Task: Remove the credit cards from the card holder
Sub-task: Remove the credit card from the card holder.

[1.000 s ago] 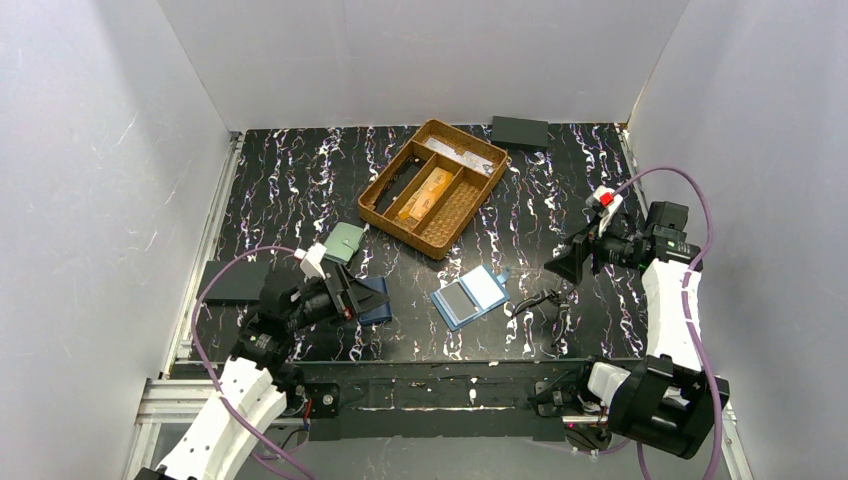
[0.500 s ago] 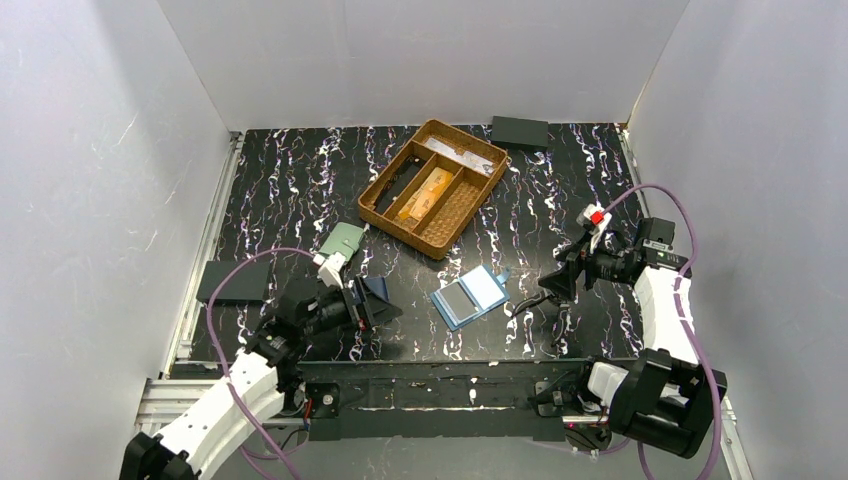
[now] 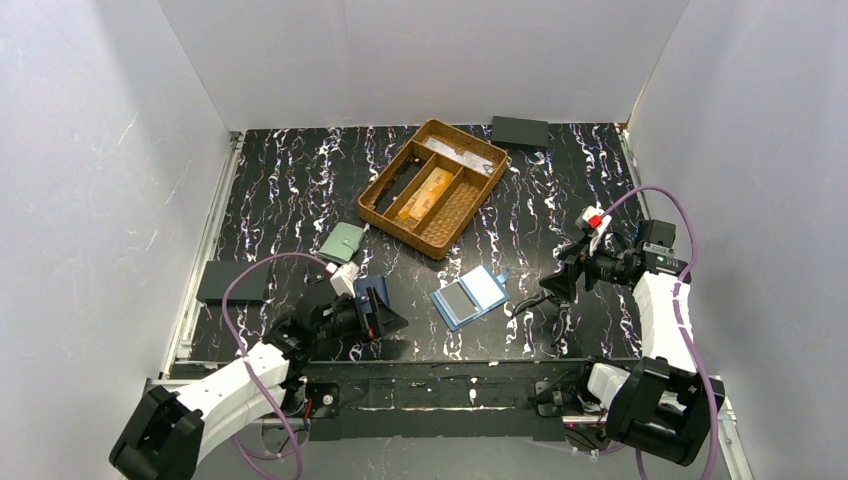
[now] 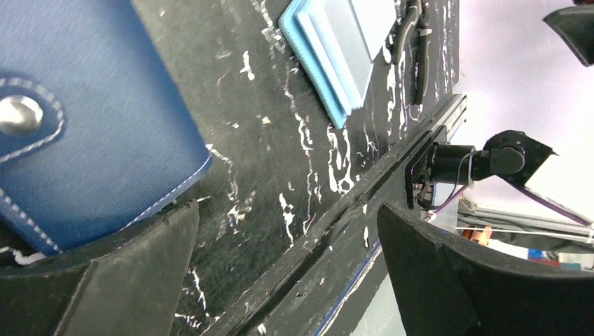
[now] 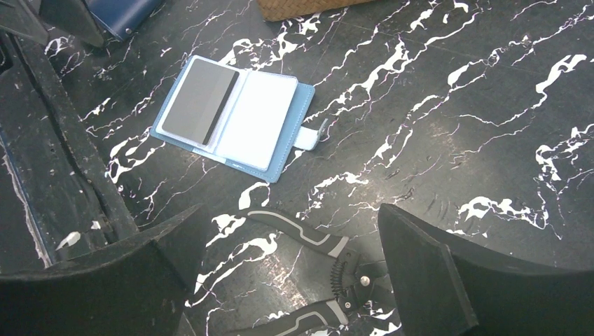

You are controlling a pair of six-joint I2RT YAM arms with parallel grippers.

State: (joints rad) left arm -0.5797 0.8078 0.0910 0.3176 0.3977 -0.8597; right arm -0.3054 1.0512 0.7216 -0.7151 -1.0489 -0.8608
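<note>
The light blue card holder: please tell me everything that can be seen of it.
The card holder is a light steel-blue folding wallet that looks like leather. It lies open and flat on the black marbled table, inside up. One half carries a dark grey panel with a darker stripe; the other half shows a pale pocket. A small snap tab sticks out from the pale half's edge. Black-handled pliers lie near it, apart. Nothing but the table touches it.

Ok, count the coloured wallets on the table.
3: the open light-blue card holder mid-table, the navy wallet beside the left fingers, the pale green wallet just beyond it.
</note>
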